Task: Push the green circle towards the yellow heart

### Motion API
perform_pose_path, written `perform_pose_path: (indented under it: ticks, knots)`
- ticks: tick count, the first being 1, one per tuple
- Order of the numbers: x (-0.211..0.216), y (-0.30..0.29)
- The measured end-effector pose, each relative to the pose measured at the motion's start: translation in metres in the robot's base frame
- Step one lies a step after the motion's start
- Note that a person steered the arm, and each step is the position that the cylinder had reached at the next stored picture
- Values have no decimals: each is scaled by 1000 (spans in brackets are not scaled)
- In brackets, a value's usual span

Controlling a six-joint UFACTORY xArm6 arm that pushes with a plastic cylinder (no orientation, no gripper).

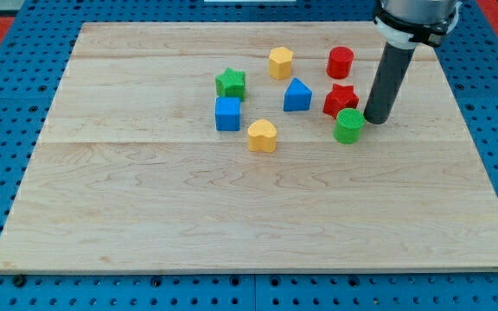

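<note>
The green circle [348,126] stands on the wooden board right of centre. The yellow heart [262,136] lies to its left, a clear gap away. My tip [376,119] rests on the board just to the right of the green circle, touching or nearly touching its right side. The dark rod rises from there to the view's top right.
A red star [341,99] sits just above the green circle, a red cylinder [340,62] higher up. A blue triangle [297,95], yellow hexagon [281,62], green star [230,83] and blue cube [227,113] lie around the heart. The board [145,216] rests on a blue pegboard.
</note>
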State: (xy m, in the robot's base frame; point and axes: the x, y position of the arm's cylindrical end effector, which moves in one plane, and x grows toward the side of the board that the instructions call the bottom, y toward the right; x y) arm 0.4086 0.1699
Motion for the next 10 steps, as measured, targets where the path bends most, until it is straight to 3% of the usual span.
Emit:
perform_pose_path:
  ticks: [7,10]
  knots:
    - [5,-37]
    - [42,43]
